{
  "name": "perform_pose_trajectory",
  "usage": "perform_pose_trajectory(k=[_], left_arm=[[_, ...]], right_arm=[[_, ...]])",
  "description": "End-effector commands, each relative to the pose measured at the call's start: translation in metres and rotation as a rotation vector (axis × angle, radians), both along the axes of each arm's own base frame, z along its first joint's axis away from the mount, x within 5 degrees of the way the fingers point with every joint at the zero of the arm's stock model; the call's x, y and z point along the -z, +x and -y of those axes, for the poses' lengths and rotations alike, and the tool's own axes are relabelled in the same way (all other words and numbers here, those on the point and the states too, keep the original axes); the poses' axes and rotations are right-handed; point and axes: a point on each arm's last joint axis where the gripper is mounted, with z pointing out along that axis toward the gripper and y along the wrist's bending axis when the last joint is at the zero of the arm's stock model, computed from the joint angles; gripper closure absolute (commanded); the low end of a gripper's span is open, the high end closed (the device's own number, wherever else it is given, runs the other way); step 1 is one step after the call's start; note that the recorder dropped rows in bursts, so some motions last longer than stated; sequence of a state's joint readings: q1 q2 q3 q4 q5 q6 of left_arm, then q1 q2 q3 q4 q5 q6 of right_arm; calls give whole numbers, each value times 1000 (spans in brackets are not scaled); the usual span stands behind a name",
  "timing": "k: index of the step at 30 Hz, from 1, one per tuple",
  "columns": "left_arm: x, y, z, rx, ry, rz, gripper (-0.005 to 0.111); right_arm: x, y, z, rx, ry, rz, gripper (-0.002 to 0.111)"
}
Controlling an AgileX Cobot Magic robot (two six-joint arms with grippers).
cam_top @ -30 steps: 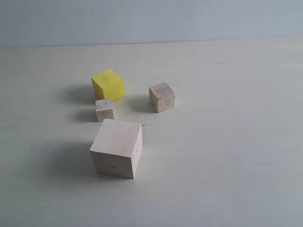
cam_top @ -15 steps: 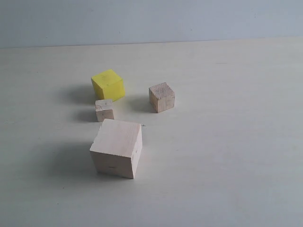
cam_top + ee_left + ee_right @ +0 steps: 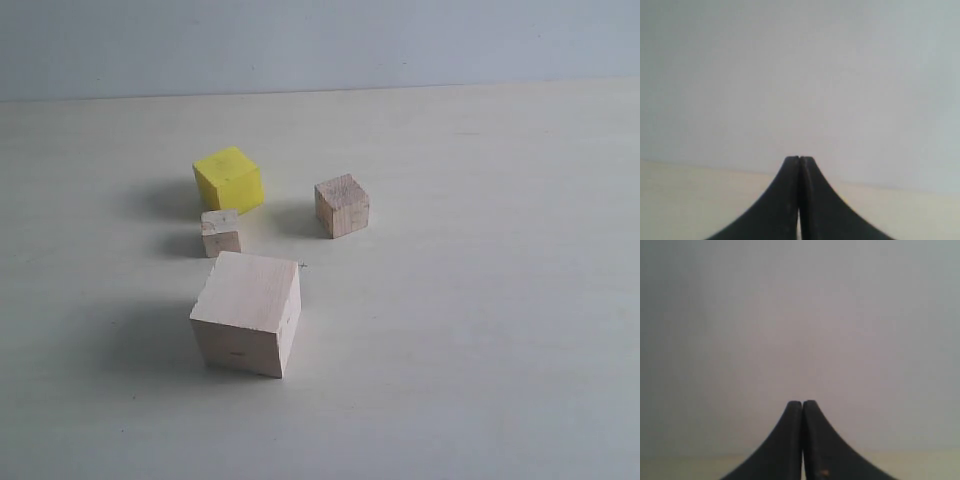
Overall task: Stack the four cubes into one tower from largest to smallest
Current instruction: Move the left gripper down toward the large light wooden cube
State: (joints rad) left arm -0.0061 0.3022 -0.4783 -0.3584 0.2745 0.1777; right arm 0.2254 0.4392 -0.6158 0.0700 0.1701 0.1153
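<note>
1. Exterior view: the four cubes all stand singly on the table [image 3: 480, 320], so no tower has been begun.
   - The large pale wood cube [image 3: 247, 313] sits nearest, left of centre.
   - Just beyond it is the smallest pale wood cube [image 3: 221, 232].
   - The yellow cube [image 3: 229, 180] is close behind that one; I cannot tell whether the two touch.
   - The brownish wood cube [image 3: 342, 205] stands apart to their right.
   - Neither arm shows in this view.
2. Left wrist view: the left fingers [image 3: 787, 195] are pressed together, tips meeting, and grip nothing. They face a blank wall above a strip of table, with a sliver of the yellow cube showing just right of the fingertips.
3. Right wrist view: the right fingers [image 3: 790, 437] are likewise closed on nothing, and no cube is in view.
4. Step in hand, as I judge it: this is the very start.
   - The large cube can serve as the base where it stands.
   - Next, an arm must come in, spread its fingers and take the yellow cube.
   - The smallest cube crowds the yellow cube's near side, so a grip across its left and right faces looks safer.
   - The yellow cube then needs to be lifted and set squarely on the large one.
</note>
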Motion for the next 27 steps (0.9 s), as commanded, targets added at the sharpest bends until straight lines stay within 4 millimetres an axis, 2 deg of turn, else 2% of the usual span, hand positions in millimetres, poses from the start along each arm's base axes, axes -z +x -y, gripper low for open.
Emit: perform_pose_trajectory(k=[1, 5, 7, 11, 17, 27], left_arm=[[-4, 18, 22, 251, 91, -213, 107], [5, 26, 50, 586, 188, -350, 107], [10, 28, 59, 691, 194, -398, 107], [15, 32, 66, 760, 135, -468, 107], [14, 36, 66, 745, 117, -460, 107], [15, 33, 67, 781, 113, -484, 107]], right_arm=[[11, 25, -25, -172, -15, -305, 108], [36, 39, -53, -369, -89, -576, 108], [51, 42, -62, -440, -106, -736, 108], [73, 47, -70, -498, -150, -965, 108], [82, 55, -74, -496, -159, -1023, 108], [74, 63, -79, -484, -15, -944, 108]])
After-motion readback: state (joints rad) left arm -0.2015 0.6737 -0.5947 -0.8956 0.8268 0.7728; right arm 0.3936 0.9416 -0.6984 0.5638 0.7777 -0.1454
